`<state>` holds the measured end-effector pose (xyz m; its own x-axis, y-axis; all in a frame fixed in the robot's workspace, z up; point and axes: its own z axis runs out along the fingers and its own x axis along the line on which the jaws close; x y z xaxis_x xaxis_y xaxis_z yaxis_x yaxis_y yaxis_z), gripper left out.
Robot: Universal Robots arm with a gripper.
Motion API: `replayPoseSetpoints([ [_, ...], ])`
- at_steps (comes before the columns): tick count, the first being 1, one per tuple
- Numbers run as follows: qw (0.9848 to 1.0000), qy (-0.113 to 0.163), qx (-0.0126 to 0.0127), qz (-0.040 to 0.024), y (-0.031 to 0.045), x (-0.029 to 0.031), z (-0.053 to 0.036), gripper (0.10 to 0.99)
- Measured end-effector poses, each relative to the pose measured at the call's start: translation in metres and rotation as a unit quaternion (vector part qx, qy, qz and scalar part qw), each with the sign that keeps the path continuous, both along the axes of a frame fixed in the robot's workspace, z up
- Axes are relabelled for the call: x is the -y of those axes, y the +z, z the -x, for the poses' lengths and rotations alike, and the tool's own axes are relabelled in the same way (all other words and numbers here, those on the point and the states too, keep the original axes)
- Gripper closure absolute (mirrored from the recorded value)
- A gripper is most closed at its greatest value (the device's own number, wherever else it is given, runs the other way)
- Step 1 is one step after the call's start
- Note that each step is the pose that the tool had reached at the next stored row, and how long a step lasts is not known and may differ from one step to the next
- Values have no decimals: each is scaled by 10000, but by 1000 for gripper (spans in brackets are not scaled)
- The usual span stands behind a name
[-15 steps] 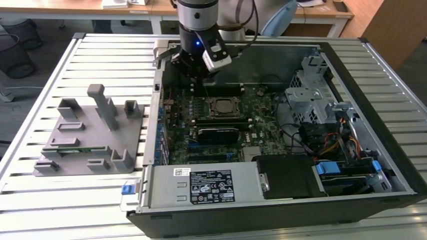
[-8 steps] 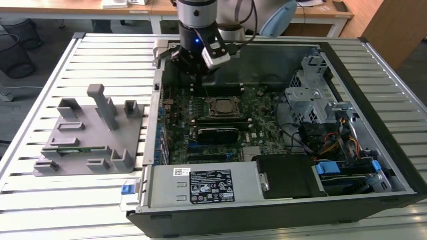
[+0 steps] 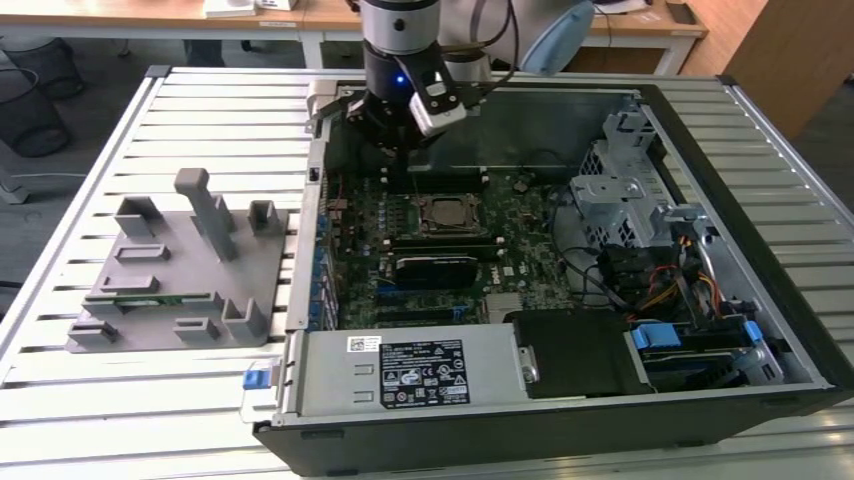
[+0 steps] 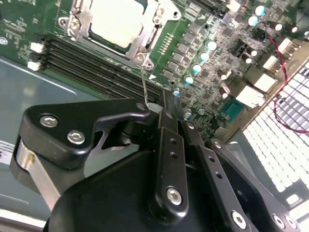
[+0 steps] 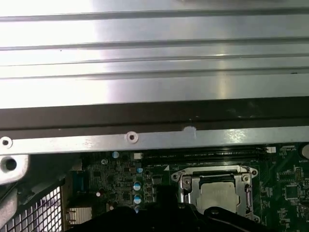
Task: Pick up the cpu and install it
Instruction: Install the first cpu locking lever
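The pincer [image 4: 161, 108] has its black fingers [image 4: 169, 145] pressed together, with nothing visible between them; in the second wrist view a thin metal lever [image 4: 144, 87] of the socket rises just at the fingertips, and whether it touches them cannot be told. In the exterior view the arm [image 3: 400, 40] comes straight down from above, with the pincer [image 3: 396, 140] hanging over the far part of the motherboard [image 3: 441, 230], inside the open computer case [image 3: 747, 250], just beyond the socket [image 3: 441, 212].

The cpu [image 4: 118, 21] lies in that metal-framed socket, its pale silver-grey top showing through the frame in both wrist views [image 5: 219, 195]. Beside the socket run long black memory slots [image 4: 96, 65].

On the slatted metal desk [image 3: 134, 400], at the exterior view's left of the case, stands a grey plastic fixture [image 3: 180, 270] with a thin green memory stick [image 3: 147, 297] lying in it. A power supply [image 3: 414, 370] fills the near corner of the case, with a metal drive cage [image 3: 621, 190] and bundled cables [image 3: 667, 290] toward the exterior view's right.
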<state>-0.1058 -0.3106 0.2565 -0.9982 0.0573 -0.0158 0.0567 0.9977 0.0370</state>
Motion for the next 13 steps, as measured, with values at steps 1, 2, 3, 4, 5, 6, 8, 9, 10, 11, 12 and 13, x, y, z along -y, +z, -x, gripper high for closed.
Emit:
replayPoseSetpoints([
  [1, 10000, 4, 0, 0, 0, 0, -21, 980],
  [2, 10000, 8, 0, 0, 0, -1, -43, 980],
  [3, 10000, 11, 0, 0, 0, -1, -67, 980],
  [4, 10000, 19, 0, 0, -1, -1, -122, 980],
  [5, 10000, 21, 0, 0, -1, -1, -151, 980],
  [6, 10000, 24, 0, 0, -2, -2, -180, 980],
  [8, 10000, 28, 0, 0, -3, -2, -244, 980],
  [9, 10000, 30, 0, 0, -5, -2, -277, 980],
  [10, 10000, 34, -1, 0, -6, -3, -309, 980],
  [11, 10000, 37, 0, 0, -9, -3, -331, 980],
  [12, 10000, 38, 0, -10, -12, -2, -339, 980],
  [13, 10000, 38, 0, -56, -15, -2, -341, 980],
])
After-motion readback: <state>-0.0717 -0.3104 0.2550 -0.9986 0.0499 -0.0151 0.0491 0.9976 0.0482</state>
